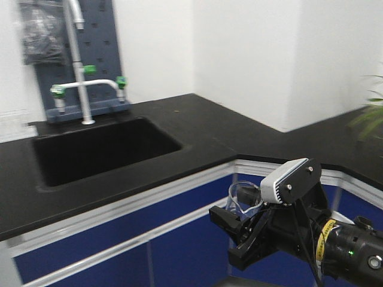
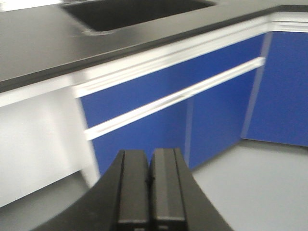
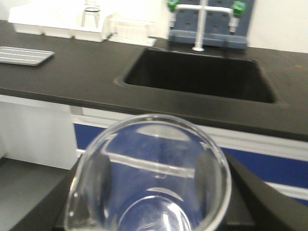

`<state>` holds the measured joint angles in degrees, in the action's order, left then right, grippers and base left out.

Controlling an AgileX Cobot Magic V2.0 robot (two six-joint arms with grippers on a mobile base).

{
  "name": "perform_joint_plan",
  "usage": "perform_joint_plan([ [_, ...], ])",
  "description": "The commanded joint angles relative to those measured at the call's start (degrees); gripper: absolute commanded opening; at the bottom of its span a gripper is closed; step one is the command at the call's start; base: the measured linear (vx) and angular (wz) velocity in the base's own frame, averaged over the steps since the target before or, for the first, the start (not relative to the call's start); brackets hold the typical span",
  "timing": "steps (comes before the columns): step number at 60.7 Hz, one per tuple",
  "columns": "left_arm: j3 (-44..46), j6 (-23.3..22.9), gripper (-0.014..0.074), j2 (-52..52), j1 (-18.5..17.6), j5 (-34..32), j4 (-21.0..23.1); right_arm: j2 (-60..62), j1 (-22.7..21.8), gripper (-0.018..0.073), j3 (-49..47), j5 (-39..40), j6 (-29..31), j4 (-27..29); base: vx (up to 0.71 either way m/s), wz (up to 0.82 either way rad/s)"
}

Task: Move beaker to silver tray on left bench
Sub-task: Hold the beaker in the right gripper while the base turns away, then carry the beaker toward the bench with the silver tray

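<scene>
beaker (image 3: 149, 178): clear colourless glass; my right pincer (image 1: 242, 210) and my left pincer (image 2: 150, 161) are both black. worktop (image 3: 72, 77) matte black, silver tray (image 3: 24, 55) pale grey with fine parallel ribbing, cabinet fronts (image 2: 216, 96) deep blue with white rails. tap (image 1: 84, 84) white with green knobs, on a slate-blue pegboard (image 1: 102, 36) dotted with holes.

Lab: black worktop (image 1: 209, 128), deep sink (image 1: 102, 152), green-valved taps (image 1: 82, 89).
</scene>
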<state>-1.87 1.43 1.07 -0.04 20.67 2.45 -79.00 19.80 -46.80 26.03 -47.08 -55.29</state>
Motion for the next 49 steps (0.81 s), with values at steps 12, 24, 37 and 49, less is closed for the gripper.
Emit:
perform_joint_plan([
  [12,-1.11,-0.03,0.0001,0.5,-0.19,-4.48,0.48,2.07,0.04,-0.0011,-1.94,3.28,-0.08,1.53,0.17,0.65],
  [24,-1.11,-0.03,0.0001,0.5,-0.19,-4.48,0.48,2.07,0.04,-0.0011,-1.94,3.28,-0.08,1.53,0.18,0.7],
  [37,-1.11,-0.03,0.0001,0.5,-0.19,-4.48,0.48,2.07,0.04,-0.0011,-1.94,3.28,-0.08,1.53,0.19,0.73],
  [49,-1.11,-0.03,0.0001,0.5,-0.19,-4.48,0.48,2.07,0.04,-0.0011,-1.94,3.06,-0.08,1.53,0.19,0.7],
])
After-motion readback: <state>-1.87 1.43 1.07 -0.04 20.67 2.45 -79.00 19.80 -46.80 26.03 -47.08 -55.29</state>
